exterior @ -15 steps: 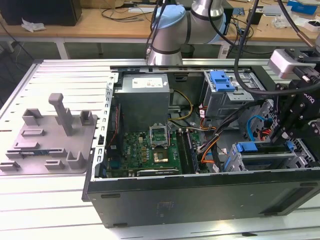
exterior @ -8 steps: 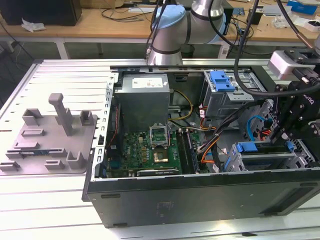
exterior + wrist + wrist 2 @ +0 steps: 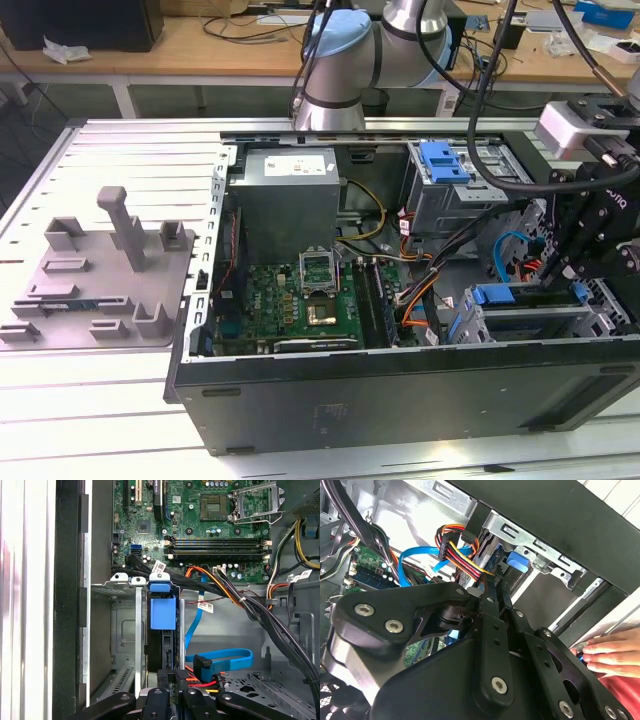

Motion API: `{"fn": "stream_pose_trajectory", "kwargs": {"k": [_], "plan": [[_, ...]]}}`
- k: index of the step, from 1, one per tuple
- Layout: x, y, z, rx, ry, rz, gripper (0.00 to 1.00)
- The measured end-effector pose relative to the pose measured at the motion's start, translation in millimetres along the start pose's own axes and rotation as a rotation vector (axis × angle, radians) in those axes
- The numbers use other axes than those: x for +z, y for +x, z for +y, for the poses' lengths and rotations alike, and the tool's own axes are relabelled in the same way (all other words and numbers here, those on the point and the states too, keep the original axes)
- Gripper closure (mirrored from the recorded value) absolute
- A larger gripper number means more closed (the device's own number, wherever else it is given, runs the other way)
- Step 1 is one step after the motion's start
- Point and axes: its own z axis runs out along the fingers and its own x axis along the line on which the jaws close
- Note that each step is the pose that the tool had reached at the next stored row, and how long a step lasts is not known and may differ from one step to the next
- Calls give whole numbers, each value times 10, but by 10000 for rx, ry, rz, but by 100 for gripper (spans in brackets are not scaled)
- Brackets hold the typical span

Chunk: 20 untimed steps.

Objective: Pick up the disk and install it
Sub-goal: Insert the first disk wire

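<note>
I see the slatted metal desk (image 3: 120, 160) carrying the open computer case (image 3: 400, 400) and a grey fixture plate (image 3: 100, 290).

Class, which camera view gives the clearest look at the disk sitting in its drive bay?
The first wrist view: the disk stands edge-on in the metal bay, its blue carrier handle facing the camera. The exterior view shows just a blue handle beside the hand. The second wrist view catches a blue corner past cables.
</note>
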Motion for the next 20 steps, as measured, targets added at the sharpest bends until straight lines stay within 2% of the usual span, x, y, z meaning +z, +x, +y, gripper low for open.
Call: {"fn": "stream_pose_trajectory", "kwargs": {"k": [7, 20], "plan": [[-61, 3, 3, 46, -2, -3, 84], [-63, 3, 10, 204, -8, -9, 84]]}}
